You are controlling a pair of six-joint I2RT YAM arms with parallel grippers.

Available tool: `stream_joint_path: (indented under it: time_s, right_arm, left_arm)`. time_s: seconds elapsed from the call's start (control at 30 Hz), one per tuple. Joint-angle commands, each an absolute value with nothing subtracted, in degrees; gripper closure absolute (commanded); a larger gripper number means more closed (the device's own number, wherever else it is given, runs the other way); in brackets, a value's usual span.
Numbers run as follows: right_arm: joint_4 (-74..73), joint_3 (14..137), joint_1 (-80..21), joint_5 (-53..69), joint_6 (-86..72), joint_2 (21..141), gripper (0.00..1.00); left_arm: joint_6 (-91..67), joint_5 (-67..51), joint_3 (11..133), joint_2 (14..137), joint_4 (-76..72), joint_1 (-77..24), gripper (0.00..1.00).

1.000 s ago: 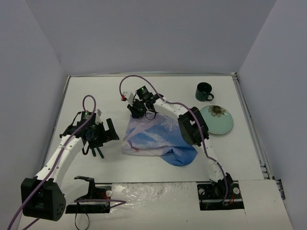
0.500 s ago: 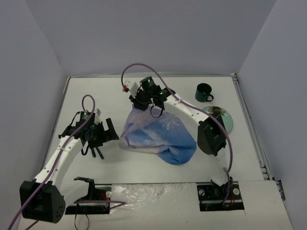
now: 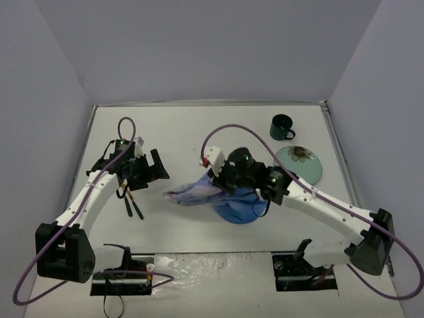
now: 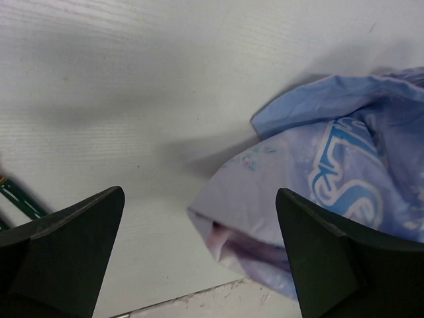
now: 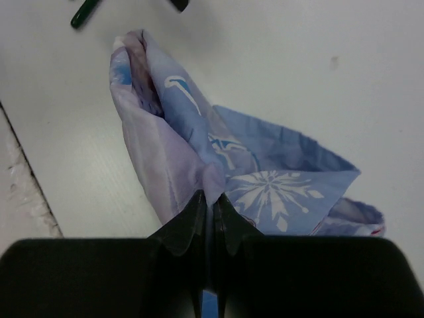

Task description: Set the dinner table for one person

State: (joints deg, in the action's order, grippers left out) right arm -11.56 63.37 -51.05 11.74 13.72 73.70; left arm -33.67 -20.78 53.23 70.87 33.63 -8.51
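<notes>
Top view: the dinner table (image 3: 199, 126), a wide white slab, fills the floor of the walled box and carries everything in play. The right arm (image 3: 331, 212) reaches from 5 o'clock in toward the centre. The right gripper (image 5: 211, 202) has its two fingers pressed together on a fold of the cloth, with the fabric pinched between the tips. The left arm (image 3: 86, 199) runs up the 9 o'clock side. The left gripper (image 4: 199, 195) has its fingers spread wide apart, with nothing between them, and hangs over bare table just beside the cloth's pale tip.

The cloth (image 3: 238, 209) sits bunched near the middle. It is blue with white snowflake print, and a pale lilac point trails out toward 9 o'clock. From the cloth, the plate (image 3: 301, 165) lies at 2 o'clock, pale green with a flower on it, flat and apart from the fabric. The dark mug (image 3: 281, 126) stands upright at 1 o'clock, just beyond the plate. At 9 o'clock from the cloth, below the left gripper, two thin dark sticks (image 3: 132, 205) lie on the table.
</notes>
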Motion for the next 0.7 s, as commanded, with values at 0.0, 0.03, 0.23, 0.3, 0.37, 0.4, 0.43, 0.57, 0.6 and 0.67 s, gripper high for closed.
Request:
stream_joint_path:
  time_s: [0.0, 0.03, 0.23, 0.3, 0.37, 0.4, 0.43, 0.57, 0.6, 0.67]
  right_arm:
    - [-6.08, 54.13, -54.01, 7.31, 3.3, 68.7, 1.0]
    - [-4.39, 51.6, -54.25, 6.71, 1.76, 67.9, 1.0]
    - [1.56, 43.33, -56.61, 3.31, -6.85, 64.61, 1.0]
    - [1.76, 41.27, -58.13, 1.05, -10.01, 63.77, 1.0]
    - [1.82, 39.46, -59.47, -1.65, -12.57, 63.34, 1.0]
    - [1.92, 38.77, -60.06, -2.85, -13.75, 63.23, 1.0]
    - [2.07, 38.22, -60.85, -3.5, -15.29, 63.13, 1.0]
    - [3.8, 36.78, -61.26, -8.54, -17.83, 63.77, 1.0]
    - [4.33, 36.58, -61.26, -9.61, -18.4, 63.97, 0.99]
    - [4.57, 36.14, -61.26, -11.3, -20.17, 63.98, 0.92]
  left_arm:
    - [-34.34, -24.62, 58.37, 73.23, 27.34, -8.35, 0.04]
    - [-34.09, -24.96, 59.01, 73.68, 27.31, -8.36, 0.04]
    - [-32.71, -25.05, 59.04, 73.03, 28.64, -8.62, 0.05]
    - [-33.23, -25.04, 57.44, 72.6, 28.33, -9.04, 0.06]
    - [-34.25, -25.52, 55.75, 72.72, 26.95, -9.88, 0.07]
    - [-34.61, -25.66, 55.28, 72.92, 26.26, -11.04, 0.08]
    - [-34.76, -25.66, 55.08, 73.21, 25.66, -12.77, 0.08]
    - [-33.51, -24.16, 56.62, 74.24, 23.52, -20.09, 0.1]
    - [-33.1, -23.62, 57.32, 74.63, 23.33, -21.63, 0.1]
    - [-32.37, -22.81, 58.1, 75.0, 23.38, -24.35, 0.1]
